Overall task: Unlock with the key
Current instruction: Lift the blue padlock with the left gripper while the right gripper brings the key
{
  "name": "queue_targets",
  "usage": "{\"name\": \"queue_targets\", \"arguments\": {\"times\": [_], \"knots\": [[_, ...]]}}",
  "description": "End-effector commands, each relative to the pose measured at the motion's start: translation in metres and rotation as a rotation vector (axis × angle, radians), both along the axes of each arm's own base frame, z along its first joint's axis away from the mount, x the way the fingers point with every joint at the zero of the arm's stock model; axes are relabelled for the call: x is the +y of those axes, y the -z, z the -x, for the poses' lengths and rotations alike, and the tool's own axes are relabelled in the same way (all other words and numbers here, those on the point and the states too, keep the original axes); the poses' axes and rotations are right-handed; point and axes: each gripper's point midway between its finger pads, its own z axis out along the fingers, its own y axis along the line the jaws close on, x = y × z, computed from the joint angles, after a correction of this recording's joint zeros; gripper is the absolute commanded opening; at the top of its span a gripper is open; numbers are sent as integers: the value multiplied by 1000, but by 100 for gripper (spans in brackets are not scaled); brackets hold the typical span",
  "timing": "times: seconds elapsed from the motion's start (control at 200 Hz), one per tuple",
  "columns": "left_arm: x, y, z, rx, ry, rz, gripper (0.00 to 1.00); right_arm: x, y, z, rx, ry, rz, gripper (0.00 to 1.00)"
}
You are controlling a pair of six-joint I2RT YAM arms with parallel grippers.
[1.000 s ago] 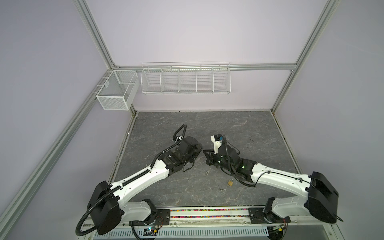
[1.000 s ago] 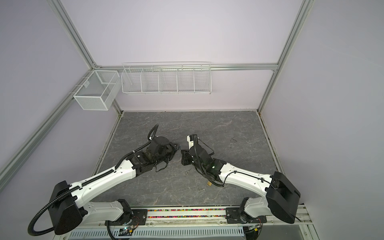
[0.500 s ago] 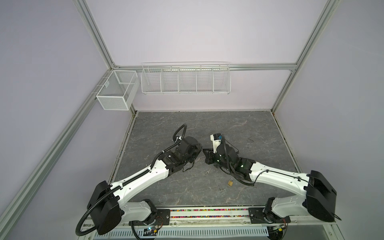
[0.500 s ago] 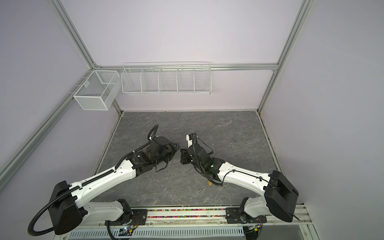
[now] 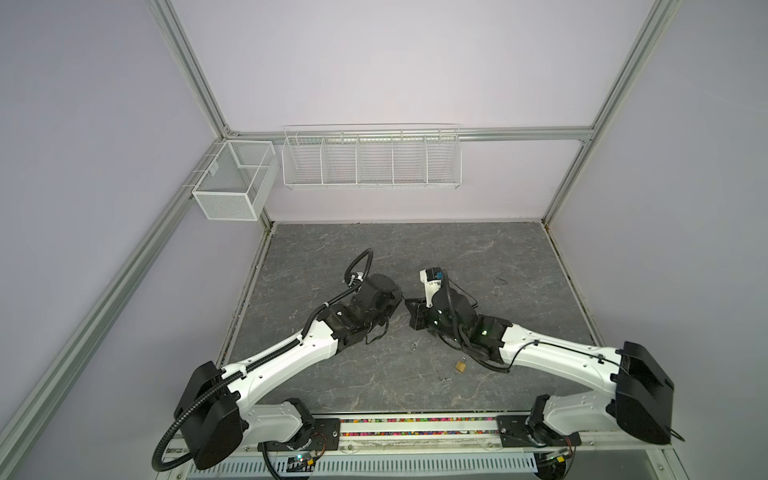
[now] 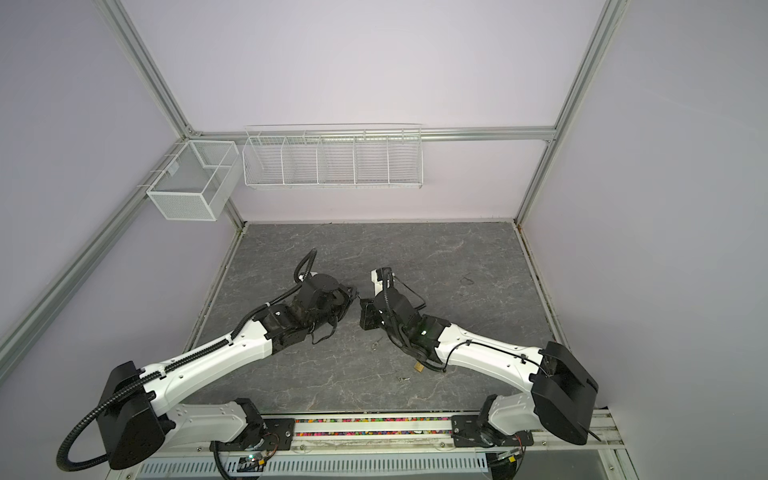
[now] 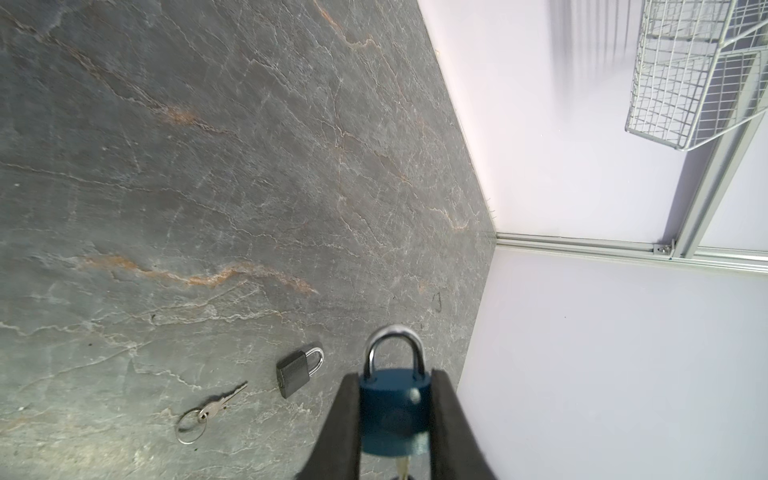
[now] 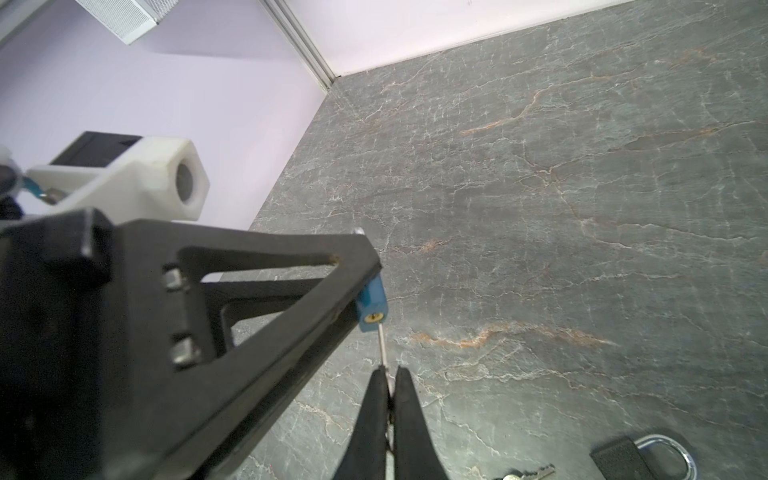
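My left gripper [image 7: 392, 378] is shut on a blue padlock [image 7: 392, 411], its steel shackle pointing away from the wrist. My right gripper [image 8: 386, 370] is shut on a silver key [image 8: 382, 345]. The key's tip touches the underside of the blue padlock [image 8: 371, 301], right beside the brass keyhole; whether it is inside I cannot tell. In both top views the left gripper [image 5: 400, 300] and the right gripper [image 5: 410, 307] meet tip to tip above the middle of the table, and the lock is hidden between them.
A black padlock [image 7: 297, 372] and a key on a ring [image 7: 212, 409] lie on the grey stone table [image 7: 208, 166]. A brass padlock [image 5: 460, 365] lies by the right forearm, with a loose key [image 5: 414, 344] nearby. Wire baskets [image 5: 371, 160] hang on the back wall.
The right arm has shifted very slightly toward the left gripper. Both grips are as they were.
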Motion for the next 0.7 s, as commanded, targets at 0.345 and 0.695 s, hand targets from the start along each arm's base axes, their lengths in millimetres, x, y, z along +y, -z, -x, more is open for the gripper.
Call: {"name": "queue_targets", "arguments": {"times": [0.345, 0.695], "knots": [[1, -12, -1, -22, -21, 48, 0, 4, -14, -3, -23, 14, -15, 7], [-2, -13, -1, -22, -14, 73, 0, 1, -15, -3, -31, 14, -1, 7]]}}
